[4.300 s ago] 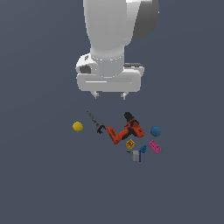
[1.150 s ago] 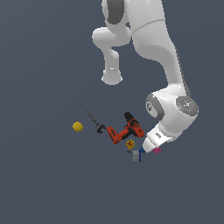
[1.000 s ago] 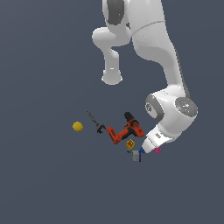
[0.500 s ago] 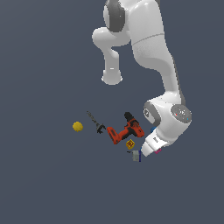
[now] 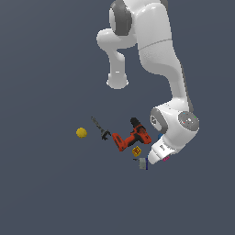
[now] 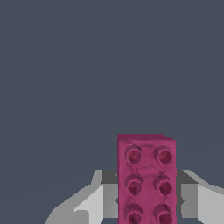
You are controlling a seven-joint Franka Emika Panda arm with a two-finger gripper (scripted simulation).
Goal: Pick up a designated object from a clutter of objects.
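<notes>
Change: since four seconds ago the arm has swung down to the exterior view's right of the clutter, and its lower end now sits low beside the drill.
Yellow ball (image 5: 81, 132): far out on the exterior view's left, apart from the rest.
Dark thin tool (image 5: 100, 128): between ball and drill.
Power drill (image 5: 131, 136): orange-red, lying flat.
Yellow cube (image 5: 136, 151): just below the drill.
Claw (image 6: 146, 199): closed on the magenta-pink brick (image 6: 146, 179), studs facing the wrist camera, fingers (image 6: 94, 202) at its sides.

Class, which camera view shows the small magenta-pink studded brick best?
The wrist view: the small magenta-pink studded brick fills the foreground between the gripper fingers, studs clear. In the exterior view only a pink sliver shows beside the arm.
</notes>
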